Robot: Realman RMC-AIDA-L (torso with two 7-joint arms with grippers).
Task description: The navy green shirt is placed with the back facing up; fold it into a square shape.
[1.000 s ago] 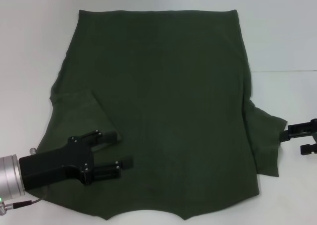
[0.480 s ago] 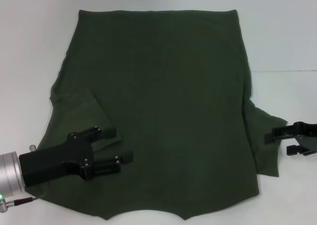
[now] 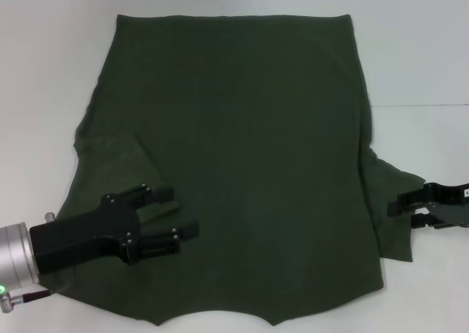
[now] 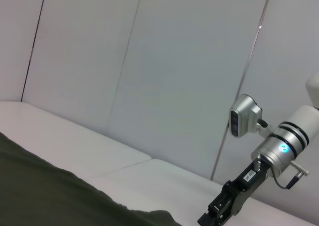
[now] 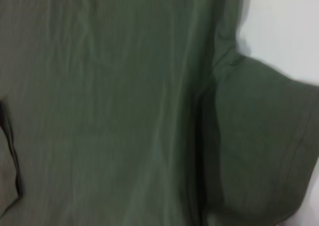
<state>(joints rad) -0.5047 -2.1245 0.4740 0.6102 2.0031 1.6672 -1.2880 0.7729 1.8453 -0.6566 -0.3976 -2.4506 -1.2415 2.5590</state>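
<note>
**Shirt mostly flat, folding barely begun**

The navy green shirt (image 3: 242,157) lies spread on the white surface (image 3: 425,47). Its left sleeve is already tucked inward over the body. My left tool (image 3: 172,212) hovers over that tucked sleeve, fingers apart, holding nothing. My right tool (image 3: 410,210) sits at the edge of the right sleeve, fingers apart and empty. I judge 1 fold done; the right sleeve and body folds remain.

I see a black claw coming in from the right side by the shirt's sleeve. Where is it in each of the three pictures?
Head view: the right gripper sits at the right edge, jaws open, at the sleeve's outer edge.
Left wrist view: right gripper far off, low down, under its silver arm.
Right wrist view: not in it; only the navy green shirt shows.
Shared landmark: the shirt's right sleeve.
</note>
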